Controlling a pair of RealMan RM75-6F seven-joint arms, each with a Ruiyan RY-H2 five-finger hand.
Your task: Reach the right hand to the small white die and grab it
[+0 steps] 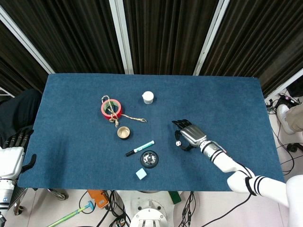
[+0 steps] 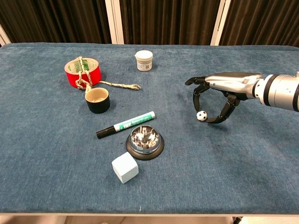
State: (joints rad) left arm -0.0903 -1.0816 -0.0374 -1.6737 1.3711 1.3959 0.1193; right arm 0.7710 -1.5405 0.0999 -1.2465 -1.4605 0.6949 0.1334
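Note:
The small white die [image 1: 177,143] [image 2: 201,115] with black dots lies on the blue table [image 2: 243,163], right of centre. My right hand [image 1: 190,135] [image 2: 227,83] arches over it, palm down. Its fingers [image 2: 195,99] hang just behind and left of the die, and its thumb [image 2: 220,116] reaches down close to the die's right side. The die still rests on the cloth between them, and I see no firm contact. My left hand [image 1: 10,157] stays off the table's near left corner, holding nothing, and shows only in the head view.
A metal bell [image 2: 145,140], a green-and-white marker [image 2: 126,124] and a pale blue cube [image 2: 124,168] lie left of the die. Further left stand a black cup [image 2: 97,101] and a red tape roll with rope [image 2: 82,72]. A white jar [image 2: 144,60] stands at the back.

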